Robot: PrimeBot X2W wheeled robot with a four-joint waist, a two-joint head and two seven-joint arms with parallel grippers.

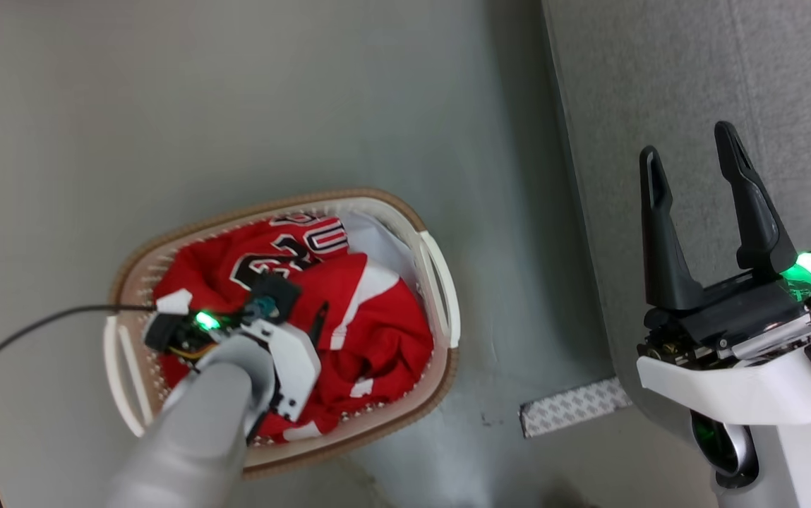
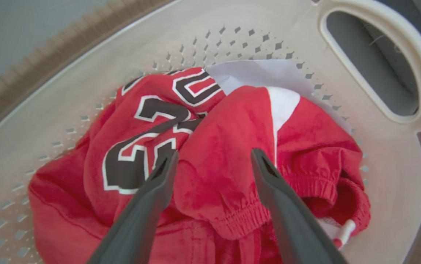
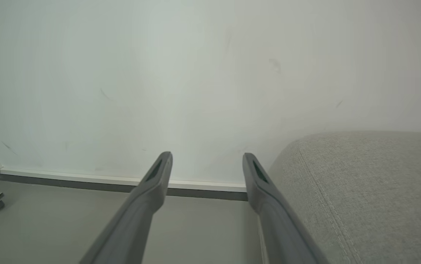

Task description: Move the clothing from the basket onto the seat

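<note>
Head view: left pincer (image 2: 214, 156) spread over clothing (image 1: 377, 324) (white cloth (image 1: 377, 236) behind); right pincer (image 1: 689, 152) spread.

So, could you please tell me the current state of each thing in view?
basket, upright on the floor, loaded.
clothing, crumpled inside the basket.
pale cloth, tucked beneath the clothing at the basket wall.
seat, no clothing on the visible part.
left gripper, jaws open astride a red fold, gripping nothing.
right gripper, jaws open, empty, beside the seat.
</note>
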